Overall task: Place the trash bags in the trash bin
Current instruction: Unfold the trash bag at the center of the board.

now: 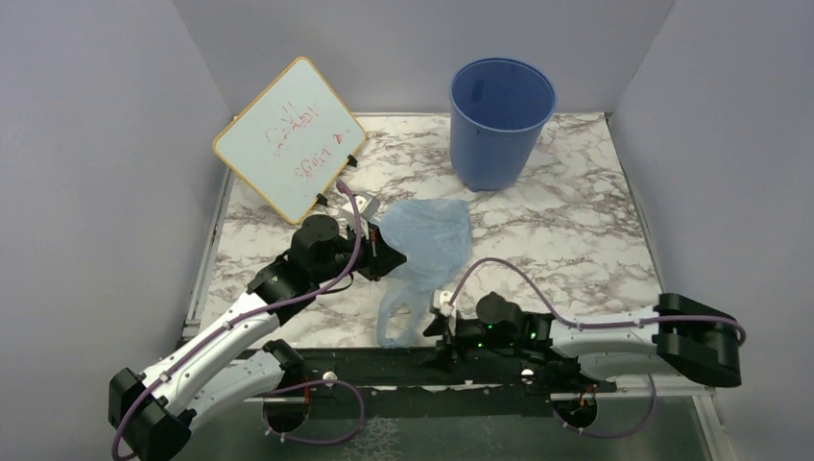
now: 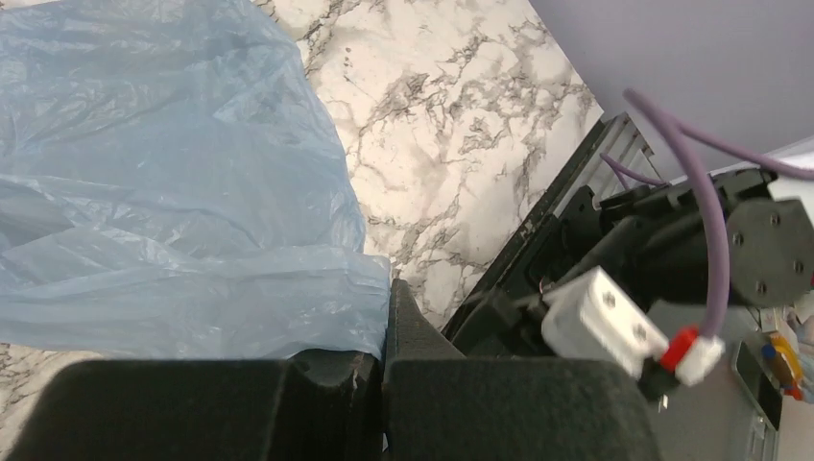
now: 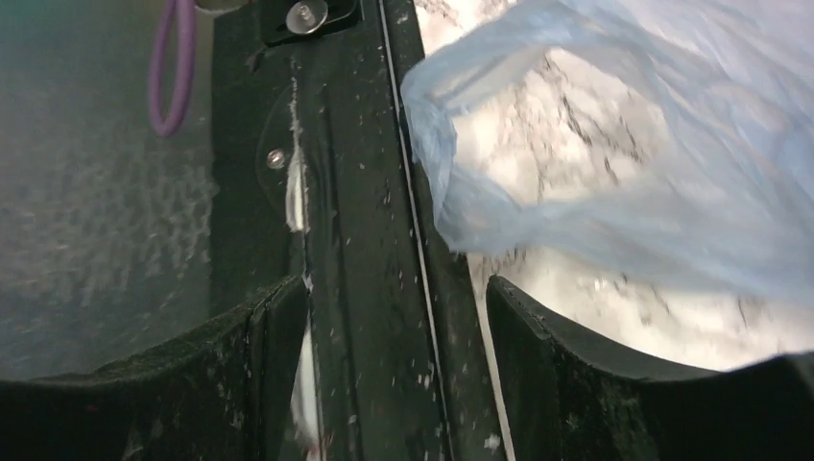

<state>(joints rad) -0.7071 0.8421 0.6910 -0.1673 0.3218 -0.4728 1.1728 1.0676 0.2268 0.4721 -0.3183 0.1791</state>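
The thin light-blue trash bag (image 1: 427,235) hangs crumpled over the middle of the marble table, its tail trailing toward the near edge. My left gripper (image 1: 389,257) is shut on the bag's left edge; in the left wrist view the film (image 2: 163,192) runs into the closed fingers (image 2: 384,336). My right gripper (image 1: 437,322) stands open at the bag's lower end. In the right wrist view the bag (image 3: 624,144) floats beyond the spread fingers (image 3: 398,307), with only the black rail between them. The blue trash bin (image 1: 501,125) stands upright at the back, with nothing visible inside.
A white board with red writing (image 1: 288,139) leans at the back left. A black rail (image 3: 355,240) runs along the table's near edge under the right gripper. Grey walls close in the left, right and back sides.
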